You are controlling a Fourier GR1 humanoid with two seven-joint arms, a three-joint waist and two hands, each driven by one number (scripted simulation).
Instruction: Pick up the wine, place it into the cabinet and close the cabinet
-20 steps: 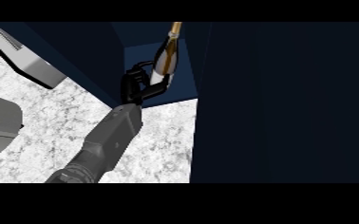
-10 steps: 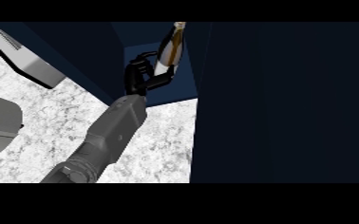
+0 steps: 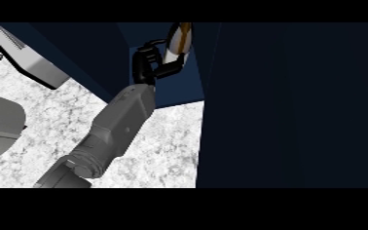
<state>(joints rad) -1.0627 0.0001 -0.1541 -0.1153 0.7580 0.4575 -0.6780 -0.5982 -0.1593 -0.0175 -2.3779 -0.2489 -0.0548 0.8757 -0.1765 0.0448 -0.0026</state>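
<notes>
Filling the whole 3 o'clock half of the head view: a broad dark navy cabinet panel [image 3: 287, 107], so deep in shadow that no handle, edge or hinge can be made out. Impossible to tell whether this is a door or a side wall.

From centre toward 7 o'clock: a white speckled stone counter top [image 3: 165, 146], cut off by the view's left side and lower edge, partly covered by the arm.

Across it, running from 7 o'clock up toward 12: a grey cylindrical forearm [image 3: 119, 122], taken here for the left one, its elbow end cut off at the lower edge.

At 10 o'clock: a pale grey box-shaped object with a dark rim [image 3: 39, 70], only one corner showing, not identifiable. At 9 o'clock: a rounded grey shape [image 3: 9, 119], mostly outside the view, also not identifiable.

Near 12 o'clock, inside a narrow dim blue cabinet recess [image 3: 183, 83]: the black left hand [image 3: 147, 68], fingers and thumb curled round the lower part of the bottle, hiding its base.

Held there, tilted slightly toward 1 o'clock: a slim wine bottle with a white body and amber-brown neck [image 3: 174, 48], its top cut off at the upper edge. Unclear whether resting on a shelf or held above it.
</notes>
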